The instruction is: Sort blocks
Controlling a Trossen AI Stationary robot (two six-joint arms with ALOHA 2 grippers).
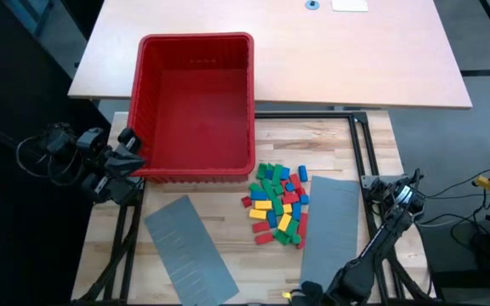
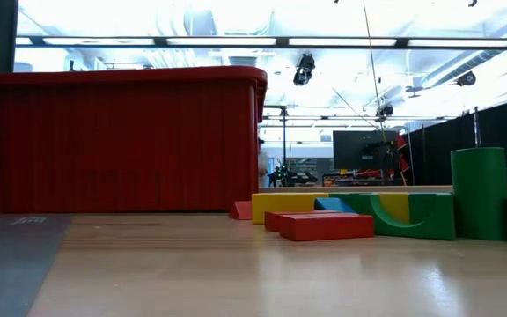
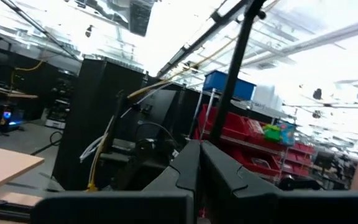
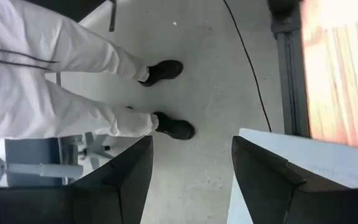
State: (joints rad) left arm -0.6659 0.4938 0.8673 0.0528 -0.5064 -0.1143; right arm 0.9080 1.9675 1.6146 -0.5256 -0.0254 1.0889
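The left gripper (image 1: 130,151) sits just left of the red bin (image 1: 196,51), by its lower left corner, its fingers (image 3: 194,171) pressed together and grasping nothing. The blocks (image 1: 280,204), in red, green, blue and yellow, lie in a loose heap on the table (image 1: 228,234) just off the bin's lower right corner, between two flat grey panels (image 1: 188,249). The right gripper (image 1: 407,189) waits in front of the blocks, by the lower end of the right grey panel, at the table's front edge, fingers (image 4: 126,177) spread apart and empty, above a person's legs (image 4: 61,93) on the floor.
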